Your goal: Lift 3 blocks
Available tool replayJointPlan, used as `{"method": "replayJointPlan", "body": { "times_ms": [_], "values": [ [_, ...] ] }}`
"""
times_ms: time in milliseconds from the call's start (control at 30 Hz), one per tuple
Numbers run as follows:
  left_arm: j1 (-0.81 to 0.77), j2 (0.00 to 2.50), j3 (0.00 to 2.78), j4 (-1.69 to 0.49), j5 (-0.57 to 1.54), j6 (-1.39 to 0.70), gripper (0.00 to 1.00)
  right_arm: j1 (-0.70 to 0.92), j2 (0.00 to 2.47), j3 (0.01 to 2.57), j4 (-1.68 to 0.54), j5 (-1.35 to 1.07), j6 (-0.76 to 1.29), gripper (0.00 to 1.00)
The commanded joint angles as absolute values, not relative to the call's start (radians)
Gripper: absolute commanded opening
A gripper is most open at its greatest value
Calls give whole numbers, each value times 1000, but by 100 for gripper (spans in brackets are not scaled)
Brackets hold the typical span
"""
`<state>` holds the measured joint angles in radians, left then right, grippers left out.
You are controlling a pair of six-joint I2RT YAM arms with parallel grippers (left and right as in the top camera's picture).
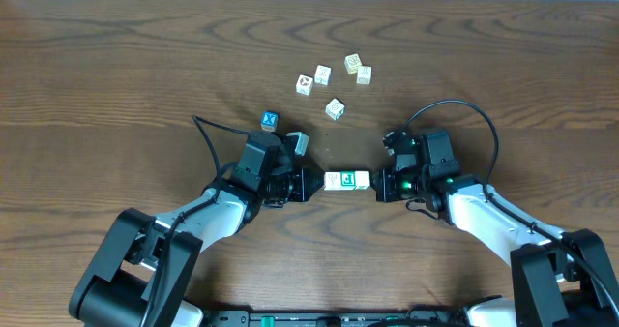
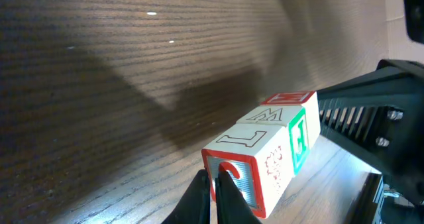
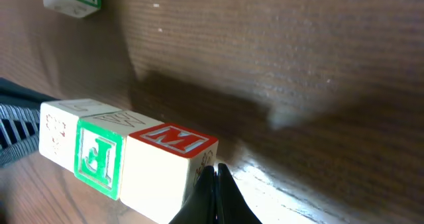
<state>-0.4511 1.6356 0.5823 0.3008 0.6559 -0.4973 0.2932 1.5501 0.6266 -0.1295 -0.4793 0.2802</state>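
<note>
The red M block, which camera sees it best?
The right wrist view: the red M block is close, its letter readable. The left wrist view shows only its red top, far off. Overhead it is tiny, letter unreadable.

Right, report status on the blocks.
Both pincers shut, left pincer and right pincer pressing the row's ends. Three blocks in line between them. Nothing in the way.

White shells and black joints on left arm (image 1: 215, 211) and right arm (image 1: 476, 207), thin black cable (image 1: 455, 102) looping off the right wrist, black left end effector (image 1: 315, 183) and right end effector (image 1: 380, 184)
</note>
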Motion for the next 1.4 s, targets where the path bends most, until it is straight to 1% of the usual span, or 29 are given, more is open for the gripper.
{"method": "replayJointPlan", "body": {
  "times_ms": [0,1367],
  "values": [
    [-484,1619,622,317,744,-492,7,323,1537,670,-129,-656,270,1],
    [-484,1619,664,323,744,-496,7,323,1533,695,-151,-657,269,1]
  ]
}}
